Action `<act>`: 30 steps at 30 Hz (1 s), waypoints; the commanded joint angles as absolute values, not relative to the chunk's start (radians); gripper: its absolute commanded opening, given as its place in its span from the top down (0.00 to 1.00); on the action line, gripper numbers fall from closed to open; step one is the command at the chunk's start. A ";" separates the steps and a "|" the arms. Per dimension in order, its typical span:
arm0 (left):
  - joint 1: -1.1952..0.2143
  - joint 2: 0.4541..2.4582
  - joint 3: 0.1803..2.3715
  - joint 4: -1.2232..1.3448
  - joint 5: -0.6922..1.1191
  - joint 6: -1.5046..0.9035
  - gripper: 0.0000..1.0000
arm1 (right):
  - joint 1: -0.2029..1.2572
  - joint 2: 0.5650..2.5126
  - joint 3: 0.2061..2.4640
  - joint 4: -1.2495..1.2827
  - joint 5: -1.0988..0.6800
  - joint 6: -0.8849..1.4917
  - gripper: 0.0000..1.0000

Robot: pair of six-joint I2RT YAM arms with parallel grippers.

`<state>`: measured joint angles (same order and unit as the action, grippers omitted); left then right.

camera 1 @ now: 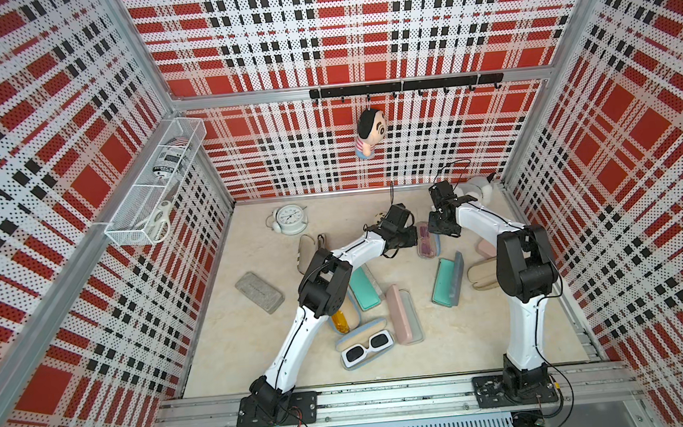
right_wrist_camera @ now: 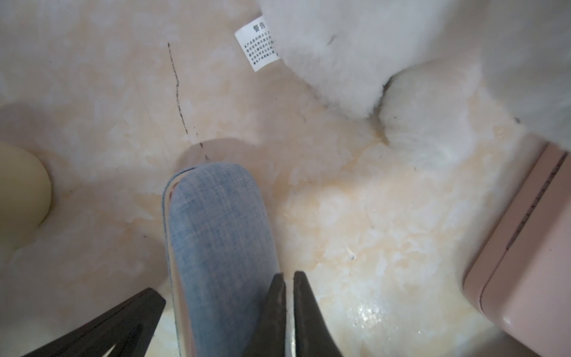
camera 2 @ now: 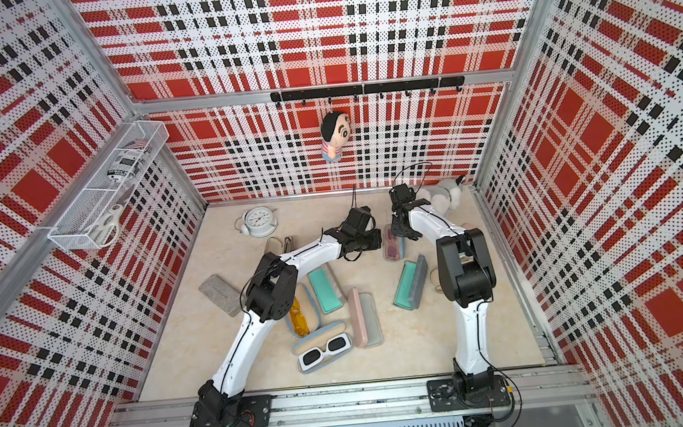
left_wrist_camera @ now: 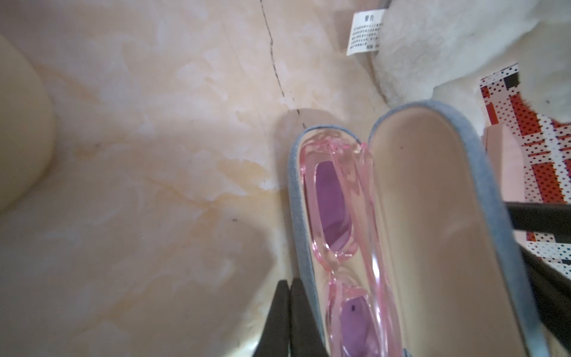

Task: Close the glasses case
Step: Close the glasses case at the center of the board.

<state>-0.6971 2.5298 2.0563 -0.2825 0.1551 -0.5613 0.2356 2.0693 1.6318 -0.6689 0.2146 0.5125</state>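
Note:
The glasses case is blue denim and lies open at the back of the table, between my two grippers. In the left wrist view pink glasses with purple lenses lie in its base, and the beige-lined lid stands raised beside them. My left gripper is shut with nothing in it, its tips against the outer wall of the base. My right gripper has its fingers almost together, holding nothing. It rests against the denim outside of the lid.
A white plush toy sits just behind the case. A closed pink case lies to its right and a cream rounded object to its left. Nearer the front lie a teal case, a white-sunglasses case and a grey case.

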 commanded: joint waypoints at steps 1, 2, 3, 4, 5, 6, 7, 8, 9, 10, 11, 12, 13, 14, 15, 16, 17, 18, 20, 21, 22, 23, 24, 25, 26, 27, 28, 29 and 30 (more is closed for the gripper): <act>-0.703 2.565 2.094 -0.296 0.173 -0.566 0.94 | 0.244 2.083 1.650 -0.667 0.185 0.503 0.88; -0.703 2.566 2.094 -0.296 0.176 -0.568 0.94 | 0.244 2.080 1.648 -0.667 0.185 0.503 0.88; -0.704 2.567 2.095 -0.295 0.178 -0.570 0.94 | 0.244 2.078 1.646 -0.669 0.185 0.503 0.88; -0.706 2.567 2.094 -0.294 0.178 -0.569 0.94 | 0.244 2.076 1.645 -0.671 0.186 0.502 0.88; -0.707 2.569 2.094 -0.294 0.179 -0.571 0.94 | 0.244 2.073 1.644 -0.673 0.187 0.504 0.88; -0.708 2.568 2.094 -0.292 0.182 -0.572 0.94 | 0.244 2.071 1.640 -0.675 0.186 0.504 0.88; -0.710 2.568 2.093 -0.290 0.184 -0.572 0.94 | 0.244 2.068 1.636 -0.675 0.186 0.504 0.88; -0.711 2.570 2.092 -0.288 0.186 -0.574 0.94 | 0.245 2.065 1.632 -0.673 0.187 0.504 0.88; -0.712 2.570 2.090 -0.287 0.186 -0.576 0.94 | 0.245 2.065 1.628 -0.673 0.187 0.506 0.88; -0.713 2.573 2.091 -0.285 0.190 -0.579 0.94 | 0.245 2.063 1.625 -0.675 0.187 0.508 0.88; -0.715 2.575 2.088 -0.283 0.194 -0.582 0.95 | 0.245 2.062 1.623 -0.675 0.185 0.509 0.88; -0.716 2.575 2.085 -0.279 0.196 -0.586 0.95 | 0.247 2.062 1.622 -0.674 0.184 0.509 0.88; -0.716 2.573 2.079 -0.271 0.196 -0.591 0.95 | 0.249 2.060 1.621 -0.672 0.184 0.509 0.88; -0.718 2.572 2.073 -0.265 0.199 -0.594 0.95 | 0.250 2.060 1.621 -0.672 0.184 0.508 0.88; -0.718 2.568 2.067 -0.259 0.201 -0.597 0.95 | 0.253 2.060 1.622 -0.672 0.182 0.508 0.89; -0.719 2.567 2.063 -0.254 0.202 -0.600 0.95 | 0.255 2.060 1.624 -0.670 0.179 0.508 0.89; -0.719 2.565 2.060 -0.249 0.204 -0.602 0.95 | 0.256 2.062 1.626 -0.669 0.177 0.508 0.90; -0.719 2.565 2.060 -0.247 0.205 -0.602 0.95 | 0.259 2.064 1.630 -0.669 0.174 0.508 0.91; -0.719 2.565 2.062 -0.244 0.209 -0.604 0.95 | 0.265 2.071 1.637 -0.670 0.170 0.508 0.94; -0.719 2.565 2.062 -0.243 0.210 -0.603 0.95 | 0.266 2.074 1.641 -0.670 0.165 0.506 0.96; -0.719 2.567 2.063 -0.242 0.212 -0.603 0.95 | 0.270 2.079 1.644 -0.670 0.160 0.505 0.99; -0.719 2.567 2.061 -0.242 0.212 -0.604 0.95 | 0.274 2.083 1.649 -0.670 0.154 0.505 1.00; -0.719 2.567 2.060 -0.242 0.212 -0.603 0.95 | 0.276 2.087 1.653 -0.672 0.146 0.504 1.00; -0.719 2.567 2.061 -0.242 0.212 -0.603 0.95 | 0.279 2.090 1.655 -0.669 0.139 0.502 1.00; -0.719 2.568 2.059 -0.242 0.212 -0.604 0.95 | 0.281 2.092 1.657 -0.667 0.134 0.503 1.00; -0.719 2.568 2.059 -0.242 0.212 -0.605 0.95 | 0.283 2.092 1.657 -0.664 0.131 0.503 1.00; -0.719 2.568 2.060 -0.241 0.212 -0.605 0.95 | 0.285 2.093 1.655 -0.660 0.123 0.505 1.00; -0.719 2.569 2.059 -0.241 0.212 -0.605 0.95 | 0.285 2.094 1.654 -0.657 0.115 0.506 1.00; -0.719 2.568 2.057 -0.239 0.212 -0.606 0.95 | 0.286 2.094 1.650 -0.651 0.106 0.508 1.00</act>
<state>-0.7029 2.5465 2.0632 -0.2852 0.1802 -0.6022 0.2569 2.0701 1.6394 -0.6582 0.1806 0.5121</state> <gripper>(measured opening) 0.055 0.040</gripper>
